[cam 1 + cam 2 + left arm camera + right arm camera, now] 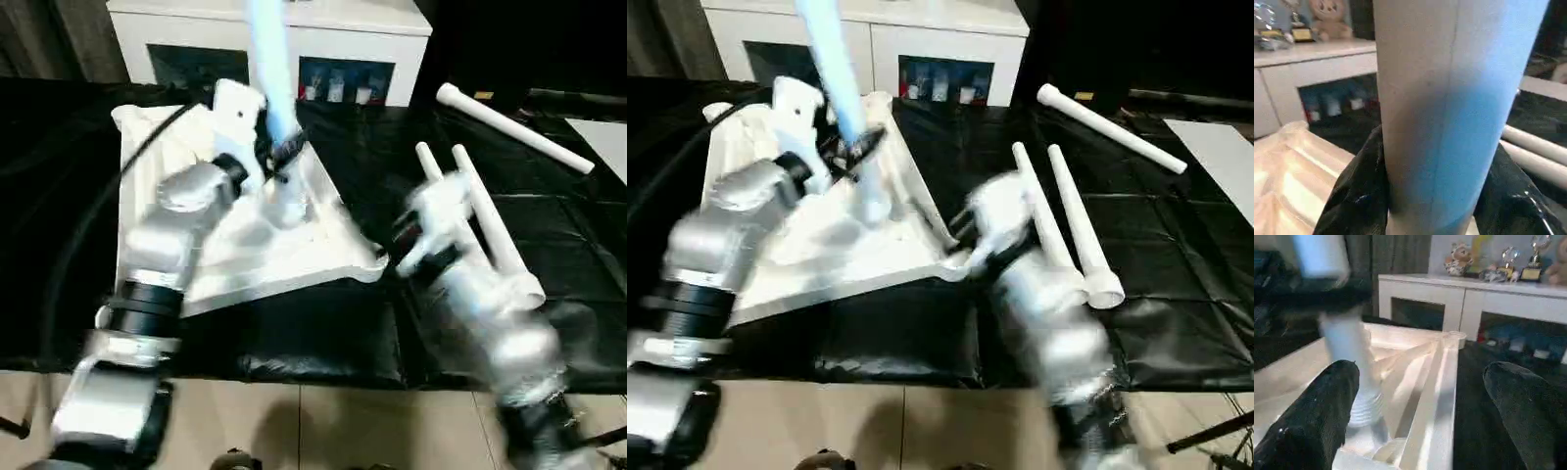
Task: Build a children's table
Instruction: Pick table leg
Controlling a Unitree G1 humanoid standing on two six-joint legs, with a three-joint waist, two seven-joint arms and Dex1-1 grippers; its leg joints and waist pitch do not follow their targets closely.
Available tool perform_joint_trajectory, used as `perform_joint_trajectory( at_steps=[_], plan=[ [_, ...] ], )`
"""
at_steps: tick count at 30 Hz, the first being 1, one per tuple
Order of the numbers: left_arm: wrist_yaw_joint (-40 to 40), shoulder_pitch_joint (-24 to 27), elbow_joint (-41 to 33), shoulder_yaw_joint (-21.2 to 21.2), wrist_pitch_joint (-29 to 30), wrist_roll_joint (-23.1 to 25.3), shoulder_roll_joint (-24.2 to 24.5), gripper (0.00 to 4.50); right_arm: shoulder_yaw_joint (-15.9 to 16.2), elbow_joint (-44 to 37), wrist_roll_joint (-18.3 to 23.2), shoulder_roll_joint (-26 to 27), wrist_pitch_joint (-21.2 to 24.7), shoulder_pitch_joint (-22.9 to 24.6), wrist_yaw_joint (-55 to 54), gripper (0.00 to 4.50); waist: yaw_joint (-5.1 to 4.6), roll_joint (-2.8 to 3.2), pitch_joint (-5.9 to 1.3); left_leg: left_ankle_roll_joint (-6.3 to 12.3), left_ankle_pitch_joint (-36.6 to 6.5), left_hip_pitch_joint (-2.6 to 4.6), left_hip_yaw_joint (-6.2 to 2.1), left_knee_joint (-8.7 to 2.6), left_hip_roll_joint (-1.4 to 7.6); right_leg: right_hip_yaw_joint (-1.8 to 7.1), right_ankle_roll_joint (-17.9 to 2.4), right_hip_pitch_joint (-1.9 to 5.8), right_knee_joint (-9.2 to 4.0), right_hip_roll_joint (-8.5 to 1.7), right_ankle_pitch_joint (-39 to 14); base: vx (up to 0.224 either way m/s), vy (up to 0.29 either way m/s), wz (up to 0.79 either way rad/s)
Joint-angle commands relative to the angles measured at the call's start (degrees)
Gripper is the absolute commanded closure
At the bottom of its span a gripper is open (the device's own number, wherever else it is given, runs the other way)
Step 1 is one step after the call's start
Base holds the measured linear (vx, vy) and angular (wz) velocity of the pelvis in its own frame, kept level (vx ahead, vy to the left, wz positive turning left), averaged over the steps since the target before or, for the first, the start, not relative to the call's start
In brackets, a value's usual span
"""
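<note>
The left arm reaches forward over the upturned table top point(235, 245), its silver forearm bent in toward the middle; the left gripper point(279, 157) is clamped on a leg point(269, 69) that stands upright, lower end in the air over the ribbed underside; in the left wrist view the two black fingers point(1359, 196) press either side of that round shaft. The right arm comes in lower, forearm angled toward the top's near corner; the right gripper point(1425, 416) hangs with its fingers point(1317, 416) spread wide and nothing between them, near the top's rim and the threaded foot of the standing leg point(1364, 406).

The table top is smooth white plastic, rectangular with rounded corners, its underside crossed by raised ribs running diagonally; it lies face down on a black, wrinkled sheet point(323, 333) over the work surface. The legs are round, tapering white tubes, wider at one end.

Four legs in all: one upright in the left gripper; two lying side by side point(1068, 225) just right of the table top; one point(514, 127) well apart, farther back on the right. One white cabinet point(274, 39) with dark-fronted doors stands behind.
</note>
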Motion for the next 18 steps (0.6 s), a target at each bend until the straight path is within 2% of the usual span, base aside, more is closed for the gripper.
perform_joint_trajectory(
  at_steps=[1, 2, 3, 4, 5, 6, 8, 10, 11, 12, 13, 18],
  plan=[
    [-3.45, -2.06, -3.77, -1.81, 6.87, -3.34, 1.16, 2.64, -0.74, -0.49, 3.52, -2.83, 4.99, -1.57, 4.62, 0.03, 0.00, 0.77, -4.60, -0.67, -8.70, 1.30, -1.34, -4.84, 3.30, 2.48, -13.68, 3.13, -2.53, -3.84, -2.71, 0.000, 0.000, 0.00],
    [-3.46, -2.06, -3.78, -1.81, 6.89, -3.35, 1.16, 2.64, -0.74, -0.48, 3.53, -2.84, 5.00, -1.57, 4.63, 0.03, 0.05, 0.83, -4.59, -0.52, -8.53, 1.42, -1.34, -4.81, 3.28, 2.44, -13.93, 3.09, -2.56, -3.84, -2.81, 0.000, 0.000, 0.00],
    [-4.86, -2.32, -4.63, -2.10, 9.08, -4.53, 1.35, 2.64, -0.42, -0.57, 4.13, -4.17, 6.90, -2.09, 6.38, 0.03, 0.08, 0.83, -4.50, -0.36, -8.13, 1.29, -1.20, -4.69, 3.29, 2.53, -14.23, 2.94, -2.77, -3.88, -2.93, 0.000, 0.000, 0.00],
    [-4.90, -2.33, -4.67, -2.10, 9.15, -4.57, 1.34, 2.64, -0.40, -0.57, 4.14, -4.22, 6.97, -2.11, 6.44, 0.03, 0.18, 0.64, -4.56, -0.25, -8.13, 1.25, -1.19, -4.69, 3.23, 2.48, -14.61, 3.16, -2.74, -3.96, -3.50, 0.000, 0.000, 0.00],
    [-6.03, -2.42, -5.40, -2.39, 10.70, -5.70, 1.26, 2.64, 0.26, -0.61, 4.84, -5.23, 8.99, -2.36, 8.25, 0.03, 0.17, 0.29, -4.53, -0.09, -8.24, 1.24, -1.13, -4.70, 3.30, 2.50, -14.63, 3.12, -2.87, -3.96, -3.95, 0.000, 0.000, 0.00],
    [-6.77, -2.42, -5.88, -2.64, 11.49, -6.33, 1.23, 2.64, 0.85, -0.67, 5.25, -5.96, 10.20, -2.44, 9.64, 0.03, 0.29, 0.46, -4.54, -0.03, -8.13, 1.26, -1.21, -4.70, 3.30, 2.44, -14.80, 3.21, -2.82, -3.99, -4.59, 0.000, 0.000, 0.00],
    [-9.07, -1.85, -7.39, -3.96, 12.79, -6.97, 1.24, 2.64, 3.11, -1.03, 5.61, -8.00, 13.12, -2.11, 12.86, 0.03, 0.20, 0.45, -4.52, -0.06, -8.29, 1.23, -1.20, -4.68, 3.33, 2.42, -14.81, 3.14, -2.88, -3.92, -5.15, 0.000, 0.000, 0.00],
    [-9.16, -1.41, -7.77, -4.07, 12.41, -6.45, 0.92, 2.64, 3.61, -1.23, 5.87, -8.33, 14.06, -1.77, 13.38, 0.03, 0.29, -0.07, -4.41, 0.19, -8.28, 1.12, -1.16, -4.70, 3.42, 2.52, -14.31, 3.15, -3.18, -4.14, -6.68, 0.000, 0.000, 0.00],
    [-8.62, -1.32, -7.86, -3.90, 12.23, -6.24, 0.68, 2.64, 3.67, -1.20, 5.98, -8.45, 14.19, -1.69, 13.34, 0.03, 0.32, -0.24, -4.41, 0.22, -8.31, 1.07, -1.15, -4.69, 3.41, 2.53, -14.21, 3.21, -3.18, -4.22, -7.13, 0.000, 0.000, 0.00],
    [-8.22, -1.29, -7.92, -3.77, 12.21, -6.13, 0.53, 2.64, 3.66, -1.16, 6.07, -8.52, 14.28, -1.67, 13.24, 0.03, 0.47, -0.03, -4.40, 0.10, -8.51, 1.15, -1.21, -4.70, 3.48, 2.54, -13.90, 3.11, -3.27, -4.35, -8.28, 0.000, 0.000, 0.00],
    [-8.19, -1.22, -7.95, -3.93, 11.32, -5.56, 0.68, 2.64, 3.19, -0.97, 6.42, -8.57, 14.58, -1.74, 13.16, 0.03, 0.41, -0.26, -4.37, -0.06, -8.45, 1.09, -1.20, -4.72, 3.48, 2.50, -13.53, 3.07, -3.32, -4.24, -8.87, 0.000, 0.000, 0.00],
    [-8.40, -1.22, -8.80, -3.57, 11.51, -5.73, 1.16, 2.64, 1.26, -0.48, 7.01, -9.34, 15.79, -2.31, 13.93, 0.03, 0.46, -0.22, -4.42, -0.32, -8.15, 1.09, -1.21, -4.73, 3.42, 2.49, -12.85, 3.02, -3.30, -4.18, -9.25, 0.000, 0.000, 0.00]
  ],
)
